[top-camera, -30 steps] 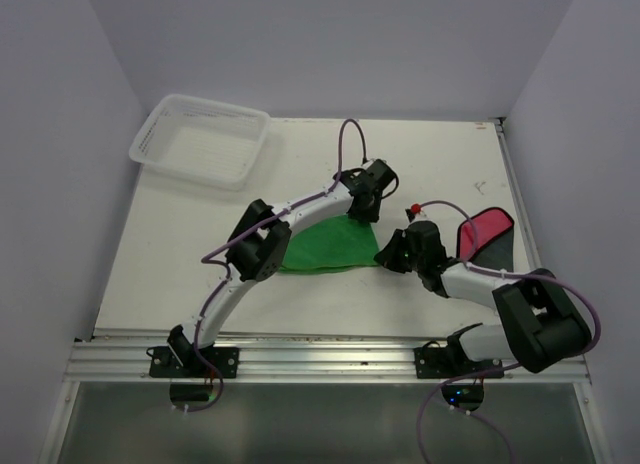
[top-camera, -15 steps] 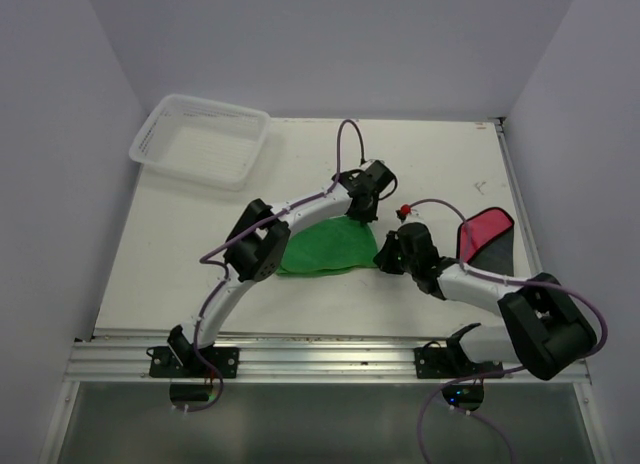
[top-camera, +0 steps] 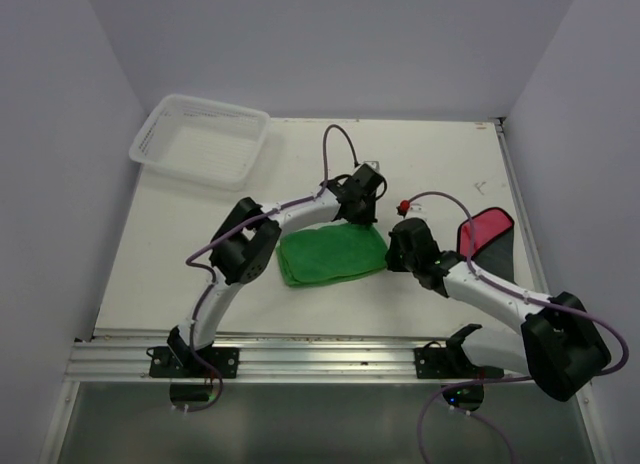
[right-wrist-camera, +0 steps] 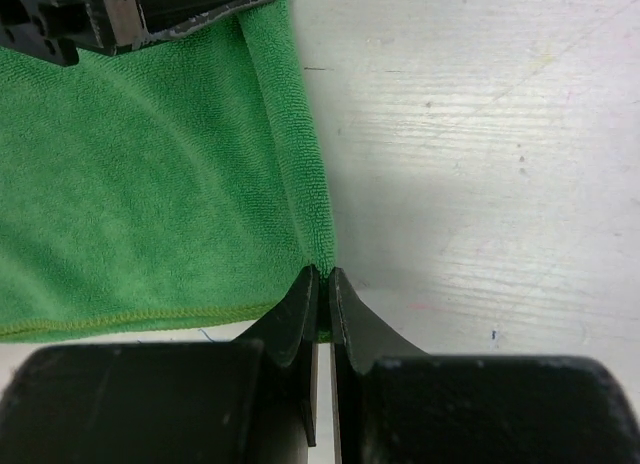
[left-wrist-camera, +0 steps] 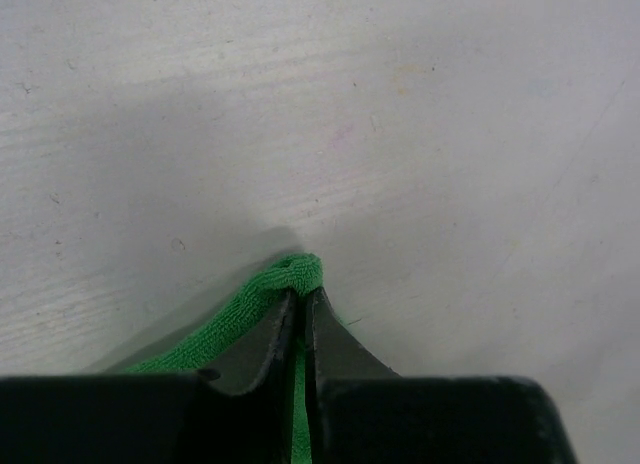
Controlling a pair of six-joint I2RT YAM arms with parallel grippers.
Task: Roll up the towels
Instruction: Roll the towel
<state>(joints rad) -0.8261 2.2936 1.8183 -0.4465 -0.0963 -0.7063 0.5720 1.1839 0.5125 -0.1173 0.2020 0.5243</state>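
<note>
The green towel lies spread in the middle of the table. My left gripper is shut on its far right corner; the left wrist view shows the green towel pinched between the jaws at the left gripper. My right gripper is shut on its near right corner; the right wrist view shows the green towel held by the right gripper. The red towel with its dark grey underside lies loose at the right.
A white mesh basket stands at the far left corner. Walls close the table on the left, back and right. The left gripper's fingers show at the top of the right wrist view.
Both grippers have moved only a little, holding the green towel's right edge. The towel went from a flat triangle to a broader, squarer shape.
</note>
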